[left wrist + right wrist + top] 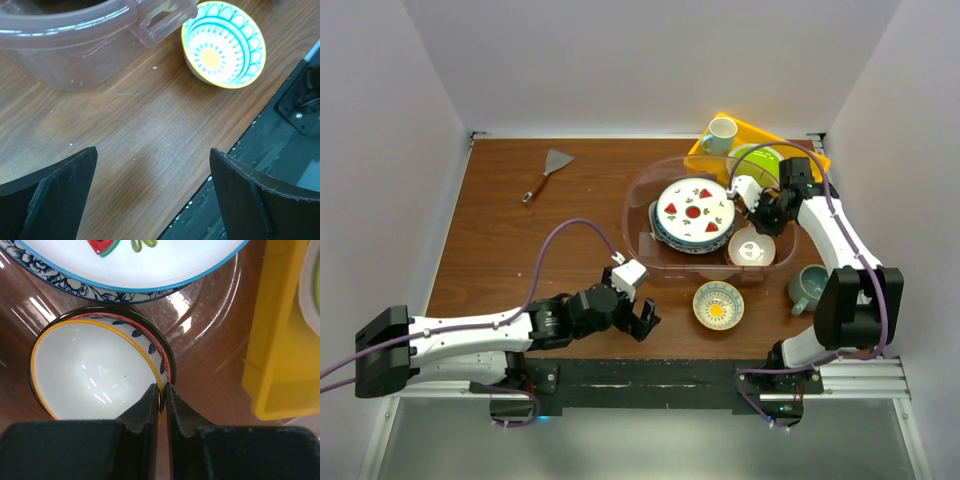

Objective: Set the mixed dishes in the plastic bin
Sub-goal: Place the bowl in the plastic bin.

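Left gripper (152, 155): low over the bare table (520, 240) near its front edge; jaws spread wide, nothing between them; just short of the bin's near wall.
Cyan bowl (718, 305): upright on the table, just outside the bin's near rim, right of the left gripper.
Teal mug (808, 288): upright on the table, right of the cyan bowl, beside the right arm, outside the bin.
Bin (636, 205): right of mid-table, holding two plates and two nested bowls.
Right gripper (163, 390): inside the bin's right end; jaws almost together, pinching the inner bowl's rim, one finger inside, one outside.
Red bowl (95, 372): upright on the bin floor, just beside the plates.
Fruit plate (694, 210): in the bin, lying on the floral plate (75, 284).
Tray (765, 130): behind the bin, holding the lime plate (760, 160) and white mug (721, 133).
Spatula (548, 172): far left, well apart from everything.
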